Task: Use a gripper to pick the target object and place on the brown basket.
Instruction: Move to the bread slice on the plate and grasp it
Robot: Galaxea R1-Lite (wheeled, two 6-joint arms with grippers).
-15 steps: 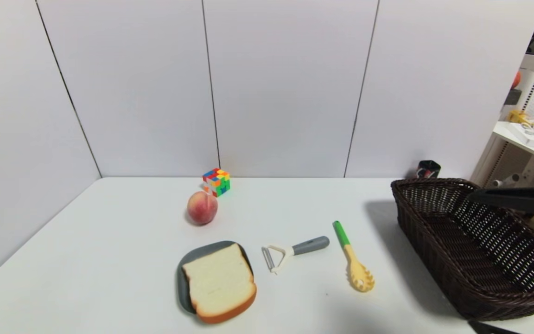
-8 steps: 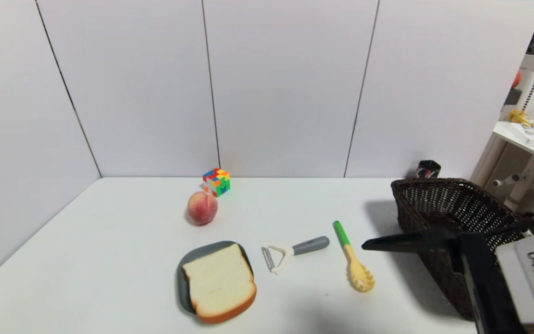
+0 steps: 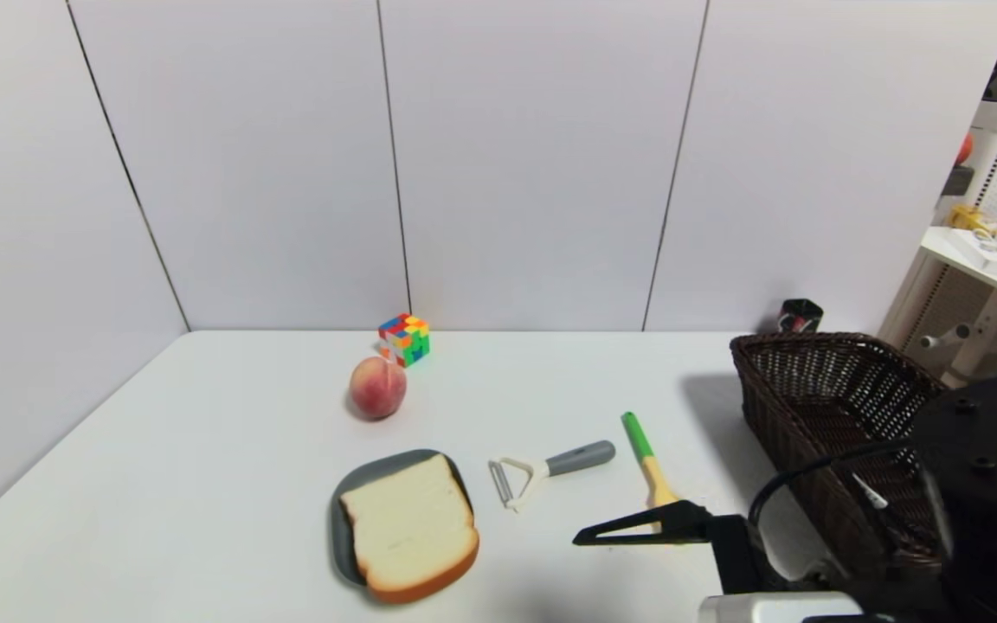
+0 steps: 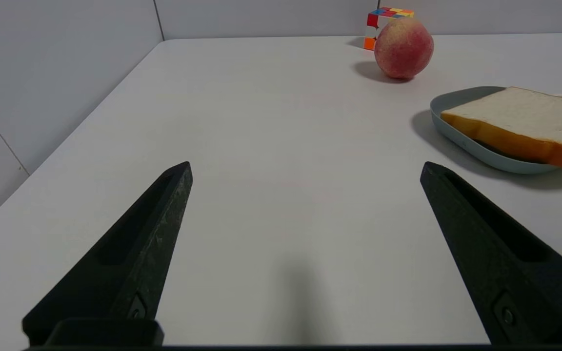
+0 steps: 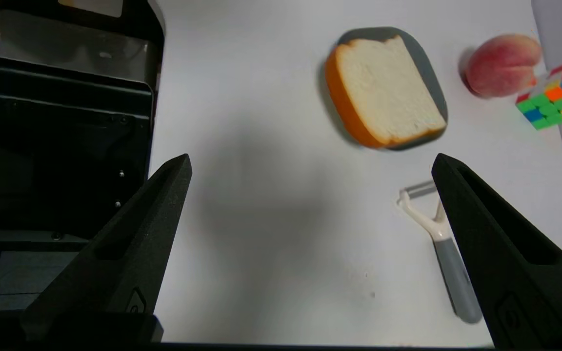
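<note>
We see the bread slice (image 3: 409, 536) lying flat on a grey plate (image 3: 351, 484) on the white tabletop (image 3: 204, 450). It is a thick square of white crumb with an orange-brown crust, and its near edge overhangs the plate's rim. Taking the plate as our landmark, the brown basket (image 3: 810, 407) stands well off to its right, at the tabletop's right edge. We note that the basket is a large, dark, woven wicker piece, rectangular, with sloped open-weave sides. The slice also shows in both wrist views (image 4: 525, 122) (image 5: 383, 87), untouched.
</note>
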